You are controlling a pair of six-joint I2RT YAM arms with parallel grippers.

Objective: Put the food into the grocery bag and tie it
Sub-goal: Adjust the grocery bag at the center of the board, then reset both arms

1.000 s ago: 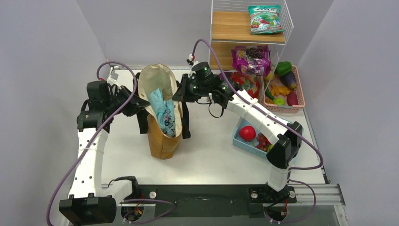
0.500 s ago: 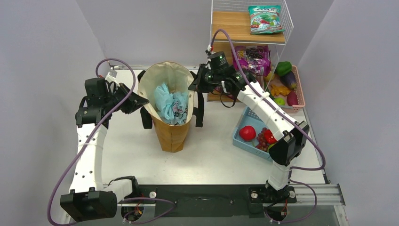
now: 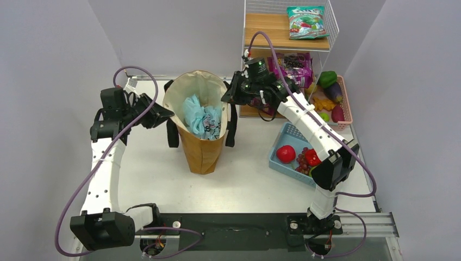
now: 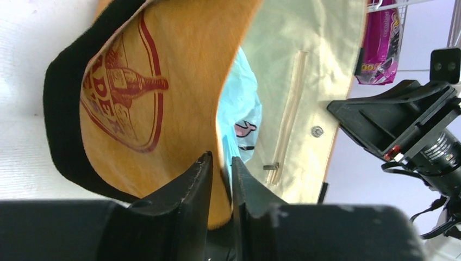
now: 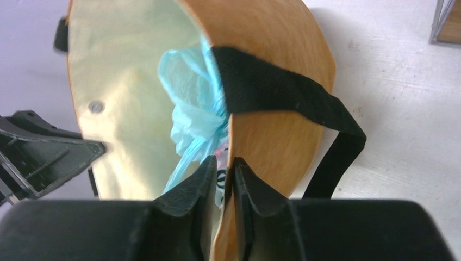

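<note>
Fingers of the left gripper stand narrow, nipping the tan tote by its rim at the mouth's 9 o'clock. The right gripper pinches it likewise at 2 o'clock. The light blue grocery bag lies crumpled inside. Best to pull evenly outward and keep the tote upright, so the bag can be reached. The tote's handles and contents are visible; red fruit sits in the blue basket at 4 o'clock.

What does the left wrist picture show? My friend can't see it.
The left gripper grips the rim of a tan tote with a red bottle logo. Inside, against the cream lining, sits a crinkly blue bag. The black right arm is on the far side.
</note>
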